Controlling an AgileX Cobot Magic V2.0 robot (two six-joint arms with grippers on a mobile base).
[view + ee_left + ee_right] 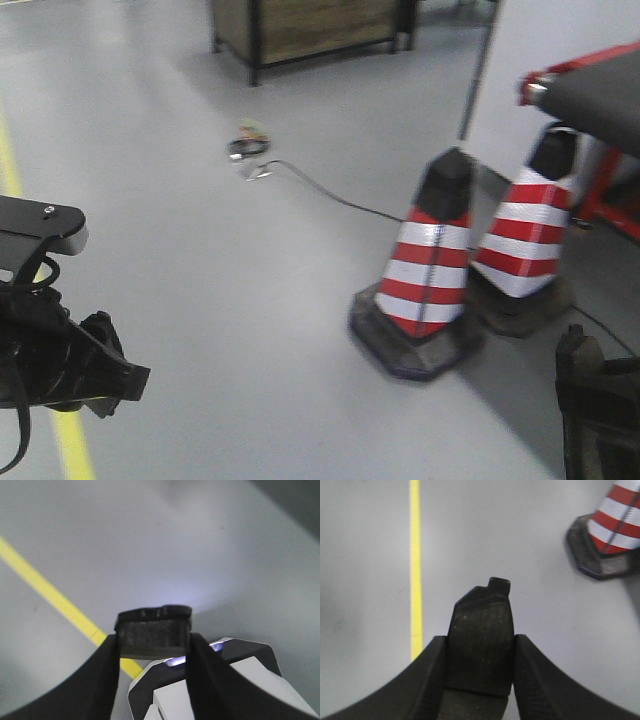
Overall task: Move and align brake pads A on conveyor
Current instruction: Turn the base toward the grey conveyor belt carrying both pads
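While both pincers clamp a brake pad apiece, left pincer [152, 645] on one brake pad [154, 632] and right pincer [479, 655] on another [481, 645], we judge steady, level carrying matters most. Below lies grey floor [250, 280] with a yellow line [415, 565], two striped cones [425, 270]; the conveyor [600, 95] edges in at right.
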